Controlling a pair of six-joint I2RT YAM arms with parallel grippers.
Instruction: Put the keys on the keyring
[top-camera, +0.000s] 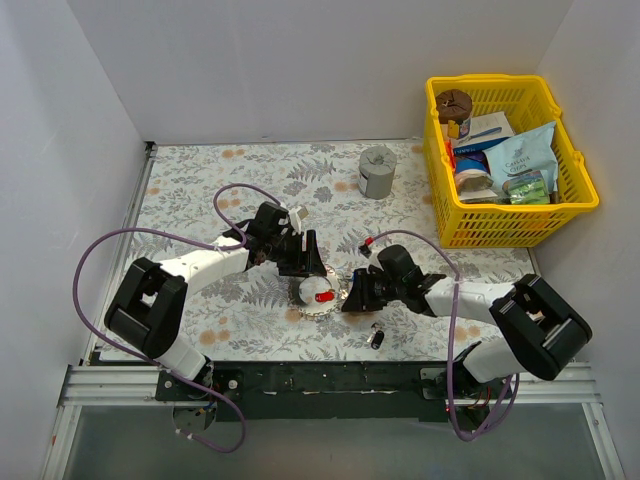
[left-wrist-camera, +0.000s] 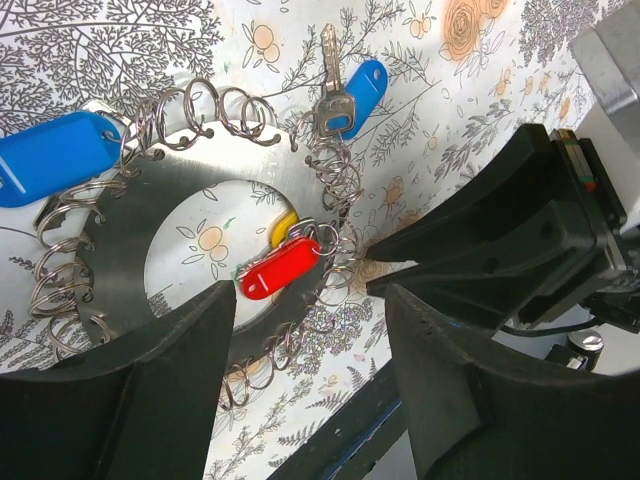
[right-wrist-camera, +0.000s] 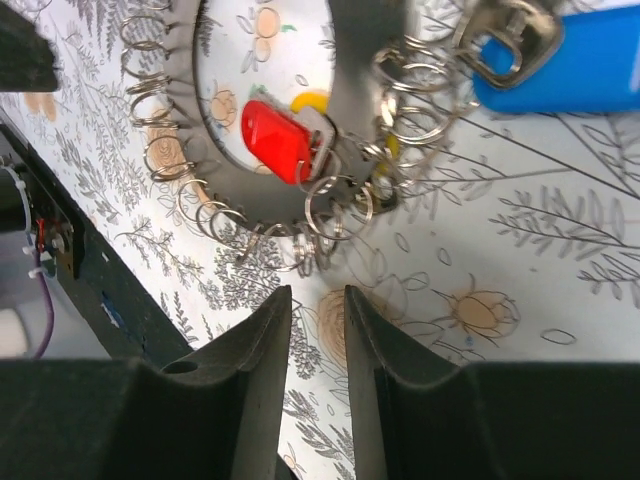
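The keyring (top-camera: 306, 299) is a flat silver ring with many small wire loops round its rim, lying on the flowered table between both grippers. It also shows in the left wrist view (left-wrist-camera: 120, 215) and the right wrist view (right-wrist-camera: 372, 60). A red-headed key (left-wrist-camera: 280, 268) hangs on a loop at its inner edge and shows in the right wrist view (right-wrist-camera: 275, 140). Two blue-headed keys (left-wrist-camera: 50, 155) (left-wrist-camera: 357, 92) sit at its rim. My left gripper (left-wrist-camera: 310, 330) is open and empty over the ring's near rim. My right gripper (right-wrist-camera: 318, 300) is empty, jaws narrowly apart, just short of the rim loops.
A black-headed key lies near the front edge. A grey cup (top-camera: 377, 172) stands at the back. A yellow basket (top-camera: 490, 228) full of packets stands at the back right. The right gripper's black body (left-wrist-camera: 500, 240) is close beside the left fingers.
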